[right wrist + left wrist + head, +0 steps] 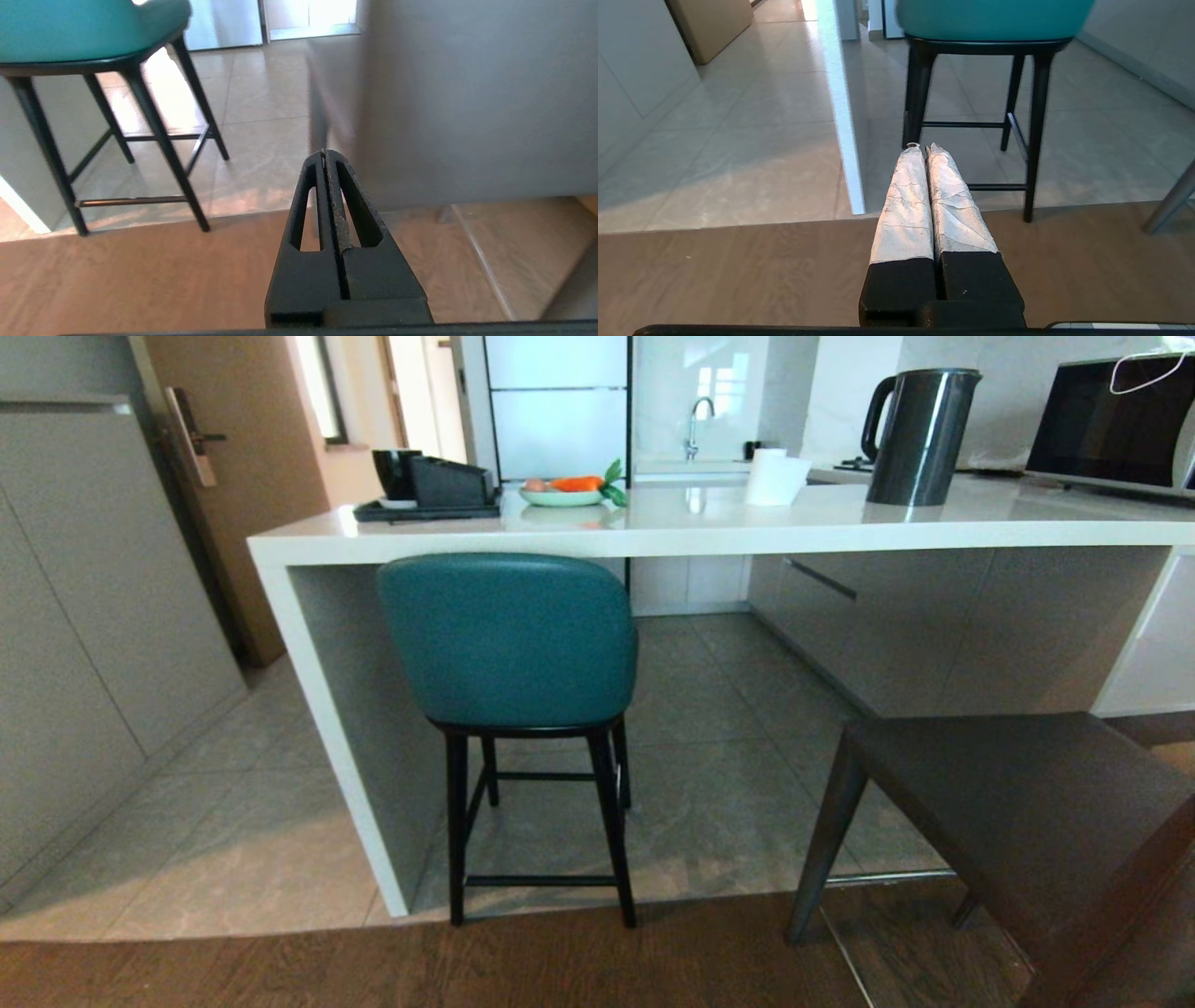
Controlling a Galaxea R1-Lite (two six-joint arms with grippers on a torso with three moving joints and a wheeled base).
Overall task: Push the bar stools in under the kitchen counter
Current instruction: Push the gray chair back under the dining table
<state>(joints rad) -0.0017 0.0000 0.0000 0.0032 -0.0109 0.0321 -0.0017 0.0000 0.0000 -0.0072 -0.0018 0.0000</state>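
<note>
Head view first: the white worktop (709, 527) runs across the scene, and everything gets placed against it. Teal stool (509, 644) is at the worktop's left end, just beside the white side panel (350, 737), its rounded back sitting right below the worktop's thick edge. Its thin black legs stand at the line where the grey tiles meet the wood floor (420, 971). Dark grey stool (1018, 803) sits towards the worktop's right end, well out from the edge and on the near side, over the wood floor, with one thick grey leg angled down to the boards.

On top of the worktop: a black tray with a dark box (439, 490) near the left end, a plate with a carrot (569, 490) right of that, a white paper roll (775, 476) further along, then a dark kettle (920, 434), and a microwave (1111, 420) at the far right.

Over to the wrists. Left pincer (922, 148) hangs low over the wood floor on the near side of the worktop, its wrapped fingers (906, 205) pressed together, holding nothing, the teal stool's legs ahead of it. Right pincer (325, 154) is likewise low over the boards, black fingers (310, 205) pressed together and empty, with the teal stool off to one side and a blurred grey surface filling the other.
</note>
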